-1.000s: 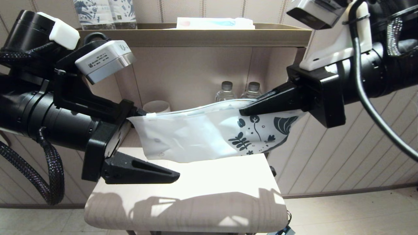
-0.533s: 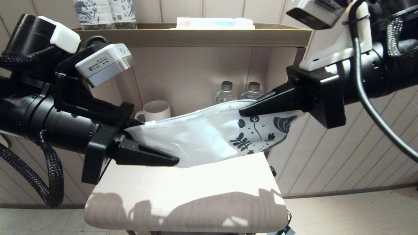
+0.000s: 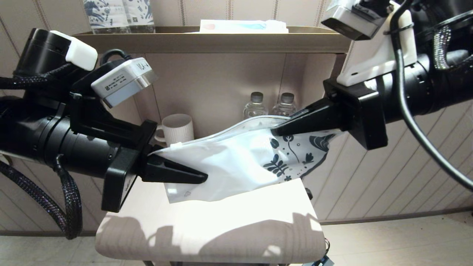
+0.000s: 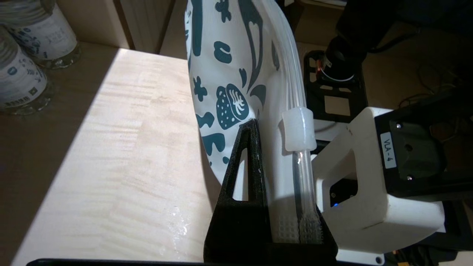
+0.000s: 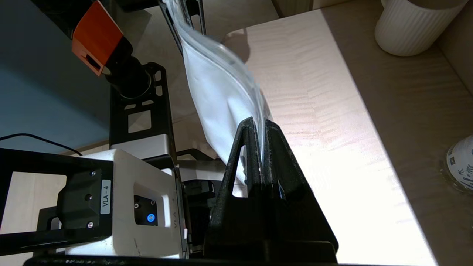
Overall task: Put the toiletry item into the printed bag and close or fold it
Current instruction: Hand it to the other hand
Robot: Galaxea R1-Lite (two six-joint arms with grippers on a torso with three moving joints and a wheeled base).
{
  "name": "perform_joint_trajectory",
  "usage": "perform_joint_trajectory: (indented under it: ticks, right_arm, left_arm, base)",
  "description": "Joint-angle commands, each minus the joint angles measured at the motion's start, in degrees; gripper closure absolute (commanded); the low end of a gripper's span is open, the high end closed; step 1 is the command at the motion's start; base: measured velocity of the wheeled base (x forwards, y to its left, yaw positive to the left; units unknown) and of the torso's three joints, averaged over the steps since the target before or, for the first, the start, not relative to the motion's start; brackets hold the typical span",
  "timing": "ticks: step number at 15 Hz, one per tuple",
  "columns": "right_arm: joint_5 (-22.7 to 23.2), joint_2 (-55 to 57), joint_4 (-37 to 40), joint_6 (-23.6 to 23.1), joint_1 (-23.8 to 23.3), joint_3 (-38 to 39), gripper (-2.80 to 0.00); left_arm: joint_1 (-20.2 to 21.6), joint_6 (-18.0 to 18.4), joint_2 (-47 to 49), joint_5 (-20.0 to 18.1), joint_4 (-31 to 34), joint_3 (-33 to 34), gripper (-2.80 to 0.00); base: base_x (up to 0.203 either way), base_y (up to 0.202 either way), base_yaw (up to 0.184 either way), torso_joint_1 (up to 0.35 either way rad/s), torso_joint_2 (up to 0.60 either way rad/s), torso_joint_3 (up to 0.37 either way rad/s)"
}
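The printed bag (image 3: 236,162) hangs stretched between both grippers above the pale table (image 3: 240,218). My left gripper (image 3: 199,175) is shut on its plain white end, just below the white zip slider (image 3: 178,145). My right gripper (image 3: 275,130) is shut on the top edge at the leaf-printed end. In the left wrist view the bag (image 4: 221,74) and slider (image 4: 299,129) rise from the left gripper (image 4: 266,129). In the right wrist view the bag (image 5: 218,96) runs away from the shut right gripper (image 5: 260,123). The toothbrush shows in no view.
A white ribbed mug (image 3: 177,127) and two water bottles (image 3: 255,103) stand at the back of the table under a shelf (image 3: 221,38). On the shelf are upright blue-patterned packages (image 3: 114,14) and a flat white and light-blue packet (image 3: 244,26).
My left gripper's fingers, wide apart a second ago, have shut on the bag's white end and shifted slightly right. The bag now slopes down from right to left.
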Motion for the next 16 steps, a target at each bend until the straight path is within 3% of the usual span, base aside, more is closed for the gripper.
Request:
perform_joint_trajectory:
  ticks: [1,2,3,11,16]
  right_arm:
    - [0.2,0.5,0.2,-0.4,0.1,0.0,0.00]
    - [0.1,0.5,0.4,-0.3,0.1,-0.3,0.00]
    - [-0.2,0.2,0.2,-0.6,0.1,0.4,-2.80]
    - [-1.1,1.6,0.4,-2.3,0.1,-5.0,-2.80]
    - [-3.9,7.9,3.7,-2.8,6.9,-12.0,-2.80]
  left_arm:
    - [0.0,0.1,-0.2,-0.3,-0.1,0.5,0.00]
    - [0.0,0.1,-0.1,-0.3,-0.1,0.6,0.00]
    - [0.0,0.1,0.0,-0.2,-0.1,0.6,0.00]
    - [-1.4,1.0,2.7,-0.2,-0.1,2.0,0.00]
    - [-2.6,1.1,4.5,-2.3,0.0,1.3,0.00]
  base:
    - [0.000,0.000,0.000,0.000,0.00,0.000]
    - [0.000,0.000,0.000,0.000,0.00,0.000]
    - [0.000,0.000,0.000,0.000,0.00,0.000]
    - [0.000,0.000,0.000,0.000,0.00,0.000]
    - [0.000,0.000,0.000,0.000,0.00,0.000]
